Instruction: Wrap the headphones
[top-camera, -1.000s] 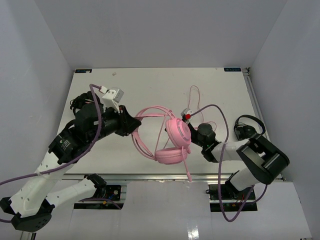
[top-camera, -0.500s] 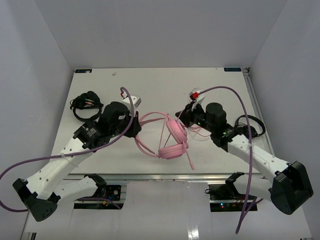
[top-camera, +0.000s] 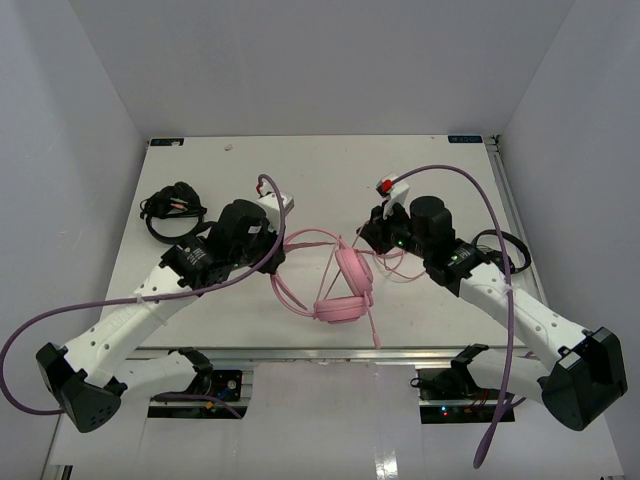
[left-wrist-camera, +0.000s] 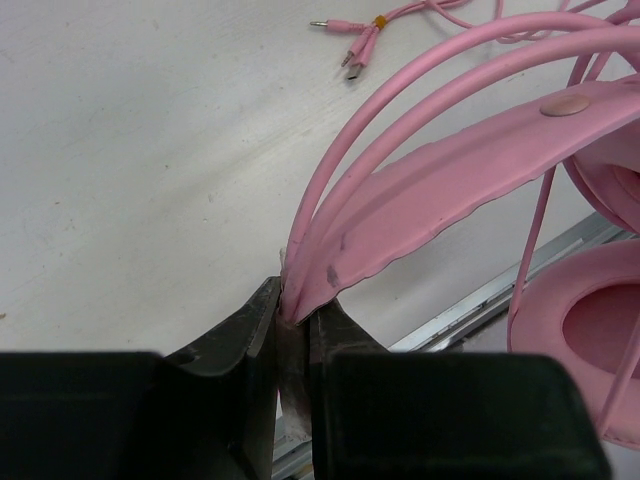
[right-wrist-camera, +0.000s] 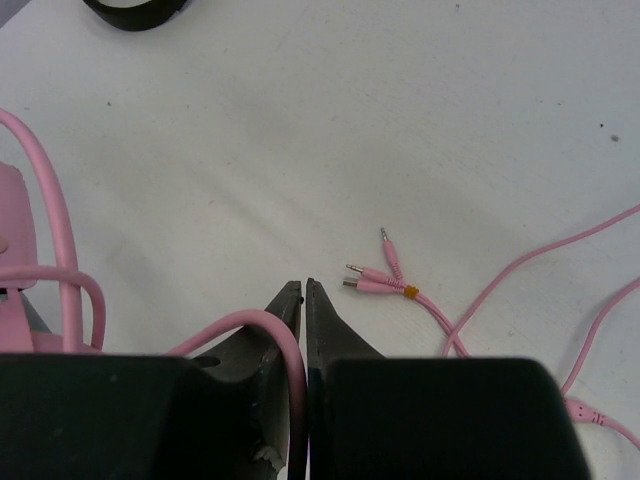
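The pink headphones (top-camera: 350, 272) hang above the table's front middle, the headband (left-wrist-camera: 450, 180) arching left and one ear cup (left-wrist-camera: 590, 340) near the front edge. My left gripper (top-camera: 278, 256) is shut on the headband's left end, also seen in the left wrist view (left-wrist-camera: 297, 303). My right gripper (top-camera: 366, 238) is just behind the ear cups, shut on the thin pink cable (right-wrist-camera: 290, 350), which loops out to the left of the jaws. The cable's plugs (right-wrist-camera: 380, 275) lie loose on the table just ahead of the right fingertips (right-wrist-camera: 304, 290).
A black headset (top-camera: 170, 210) lies at the left of the table, another black headset (top-camera: 498, 250) at the right beside my right arm. The cable trails in loops (top-camera: 400, 268) under the right arm. The table's front rail (top-camera: 400, 352) is close to the ear cups.
My right arm has risen a little behind the ear cups, carrying the cable. My left arm has come down, lowering the headphones.
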